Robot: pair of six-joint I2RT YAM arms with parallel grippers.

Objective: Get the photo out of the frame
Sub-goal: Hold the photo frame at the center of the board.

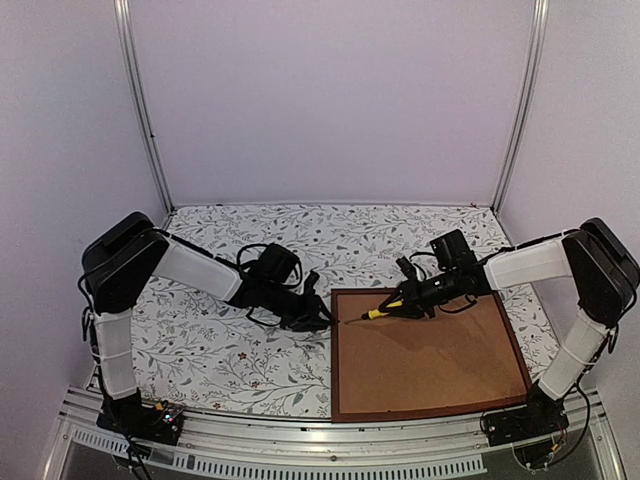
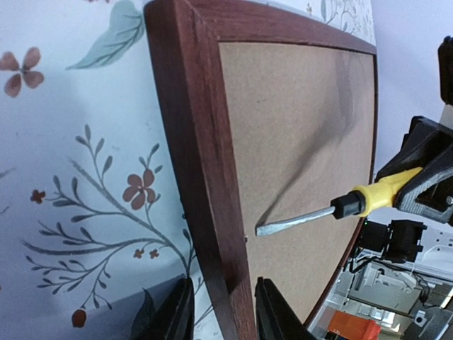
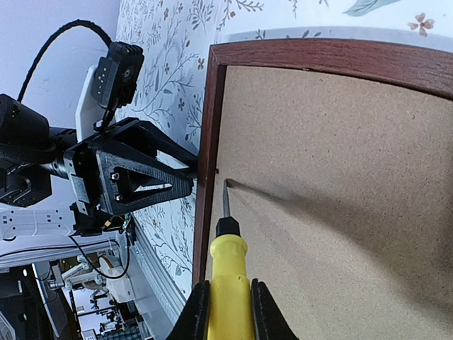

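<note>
Top external view, left side: the left arm (image 1: 190, 265) reaches from the lower left across the floral-patterned surface (image 1: 220, 350) towards the centre. The left tool (image 1: 322, 318) is at the left rail of the frame (image 1: 335, 375), near that rail's upper end. In the left wrist view its fingers (image 2: 177, 315) stand at the bottom edge of the picture, one on each side of the rail. The gap between them is narrow, little wider than the wood. The pads do not yet press the rail.

Centre to lower right of the top view: the frame, dark reddish-brown wood, lies flat on the surface with its back upward. A plain brown backing board (image 1: 430, 355) fills it from rail to rail.

Upper left part of the board: a screwdriver (image 1: 385, 311) with a yellow handle and black collar slants down to the left. Its metal tip is at the board, just beside the inner edge of the left rail. In the right wrist view the blade's shadow meets the tip.

Right of that: the right tool (image 1: 408, 300) is clamped on the yellow handle, one finger on either side. The right arm (image 1: 530, 262) runs from it to an elbow at the right edge of the picture.
</note>
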